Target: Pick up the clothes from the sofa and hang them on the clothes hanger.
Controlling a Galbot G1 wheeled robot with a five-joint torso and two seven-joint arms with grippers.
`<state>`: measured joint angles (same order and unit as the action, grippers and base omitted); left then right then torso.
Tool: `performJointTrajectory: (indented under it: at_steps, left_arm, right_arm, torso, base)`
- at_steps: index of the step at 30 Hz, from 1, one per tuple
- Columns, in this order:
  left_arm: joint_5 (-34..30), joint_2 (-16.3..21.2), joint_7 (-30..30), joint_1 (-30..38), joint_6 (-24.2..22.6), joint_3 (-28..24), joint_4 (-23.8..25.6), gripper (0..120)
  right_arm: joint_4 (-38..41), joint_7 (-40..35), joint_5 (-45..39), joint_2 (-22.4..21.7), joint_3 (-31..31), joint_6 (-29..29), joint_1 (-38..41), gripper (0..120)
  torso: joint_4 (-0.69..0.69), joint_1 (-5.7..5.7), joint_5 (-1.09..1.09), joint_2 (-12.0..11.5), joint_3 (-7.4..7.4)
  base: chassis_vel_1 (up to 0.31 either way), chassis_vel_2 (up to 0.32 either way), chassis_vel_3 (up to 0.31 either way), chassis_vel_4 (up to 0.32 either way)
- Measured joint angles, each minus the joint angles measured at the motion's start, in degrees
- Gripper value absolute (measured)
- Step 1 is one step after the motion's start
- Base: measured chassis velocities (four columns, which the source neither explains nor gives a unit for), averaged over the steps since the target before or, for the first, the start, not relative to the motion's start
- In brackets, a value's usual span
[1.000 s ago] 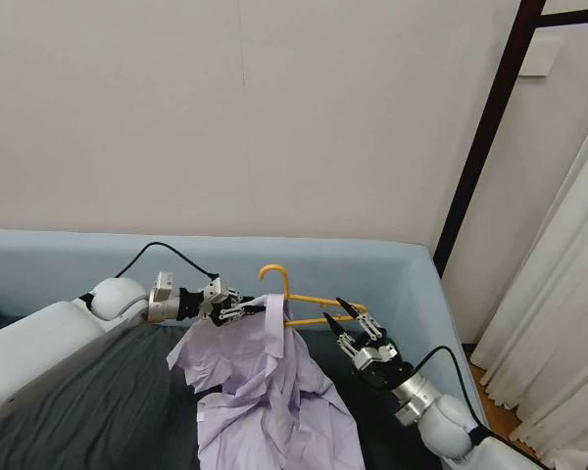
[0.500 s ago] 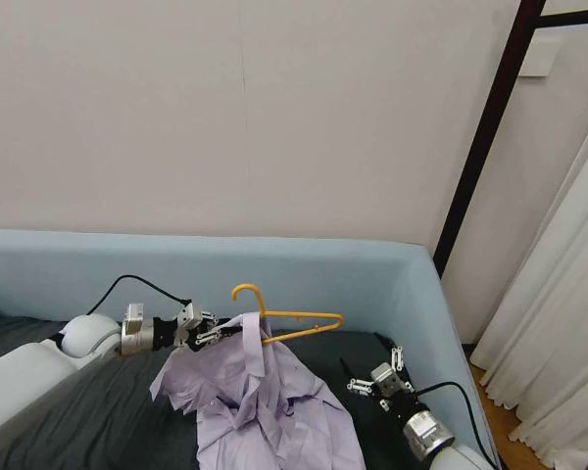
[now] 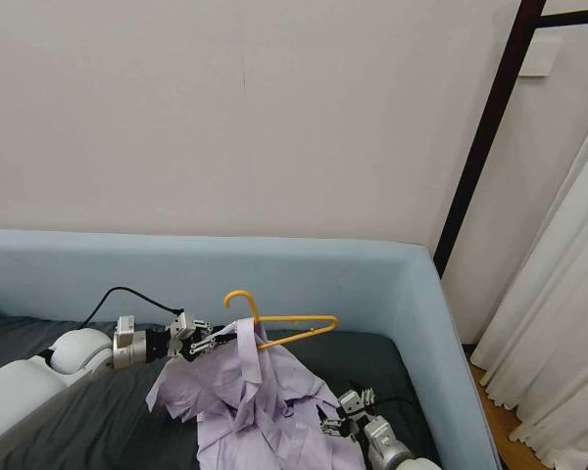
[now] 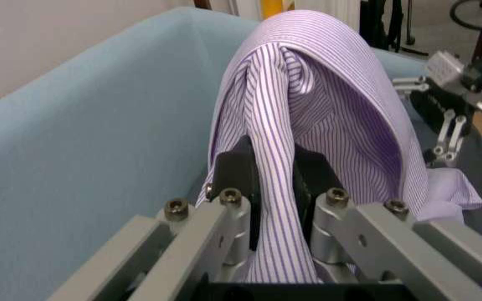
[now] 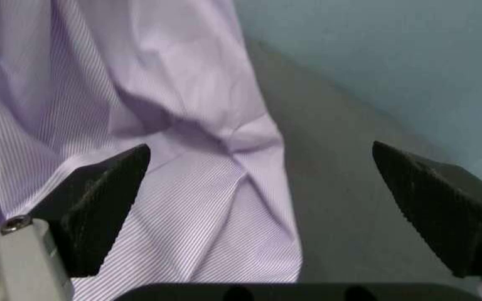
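No text, label, brand, number or sign can be read in any of the views. The small pale plate on the wall at the upper right of the head view is too small to tell whether it bears any lettering.
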<state>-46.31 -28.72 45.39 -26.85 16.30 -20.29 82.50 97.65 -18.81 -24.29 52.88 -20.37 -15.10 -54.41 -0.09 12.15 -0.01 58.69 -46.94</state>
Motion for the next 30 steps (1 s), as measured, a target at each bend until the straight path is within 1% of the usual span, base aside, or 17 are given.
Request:
performJointTrajectory:
  at_steps: [5,9,12,17,23,25,26,27,28,30]
  left_arm:
    - [-0.11,0.16,-0.07,-0.26,-0.08,0.14,0.11,8]
    - [-0.14,0.12,-0.22,-0.43,-0.31,0.13,0.52,8]
    - [-0.15,-0.02,-0.31,-0.47,-0.48,0.06,0.80,8]
    - [-0.15,-0.01,-0.37,-0.65,-0.61,0.19,1.19,8]
    - [-0.15,0.33,-0.29,-1.83,-0.64,1.67,1.64,8]
    - [-0.14,0.58,-0.21,-2.55,-0.65,2.64,1.89,8]
    - [-0.14,0.81,-0.16,-2.87,-0.65,3.01,2.00,8]
    - [-0.14,0.81,-0.16,-2.87,-0.65,3.01,2.00,8]
    - [-0.13,0.96,-0.10,-3.06,-0.66,3.18,2.05,8]
    - [-0.12,1.13,0.00,-3.37,-0.66,3.55,2.19,8]
  right_arm:
    - [-1.65,-1.19,-0.58,2.14,-1.85,-0.70,0.69,100]
    - [-3.50,-2.38,-0.33,4.91,-3.73,-1.64,1.95,100]
    - [-4.47,-2.82,-0.58,6.07,-4.35,-2.17,2.97,100]
    - [-5.24,-3.86,-4.89,7.46,-5.67,-3.87,5.18,100]
    - [-8.64,-3.90,-4.72,9.71,-8.22,-4.00,7.31,100]
    - [-10.95,-3.89,-2.45,11.09,-9.02,-4.00,8.17,95]
    - [-12.86,-3.71,-0.02,11.75,-9.38,-3.74,8.65,91]
    - [-12.86,-3.71,-0.02,11.75,-9.38,-3.74,8.65,91]
    - [-14.40,-3.57,1.62,12.25,-9.73,-3.39,9.08,88]
    - [-16.32,-3.64,2.84,13.11,-10.35,-3.39,9.83,78]
  torso:
    - [0.00,0.00,0.00,0.00,0.00]
    - [0.00,0.00,0.00,0.00,0.00]
    - [0.00,-0.01,0.00,0.00,0.00]
    - [0.00,0.00,-0.01,0.00,0.00]
    - [0.00,0.00,-0.01,0.00,0.00]
    - [0.00,0.00,0.00,0.00,0.00]
    - [0.02,0.00,0.00,0.00,0.00]
    - [0.02,0.00,0.00,0.00,0.00]
    - [0.02,0.00,0.00,0.00,0.00]
    - [0.00,0.00,0.00,0.00,0.00]
  base:
    - [0.000,0.000,0.000,0.000]
    - [0.000,0.000,0.000,0.000]
    - [0.000,0.000,0.000,0.000]
    - [0.000,0.000,0.000,0.000]
    - [0.000,0.000,0.000,0.000]
    - [0.000,0.000,0.000,0.000]
    - [0.000,0.000,0.000,0.000]
    - [0.000,0.000,0.000,0.000]
    - [0.000,0.000,0.000,0.000]
    - [0.000,0.000,0.000,0.000]
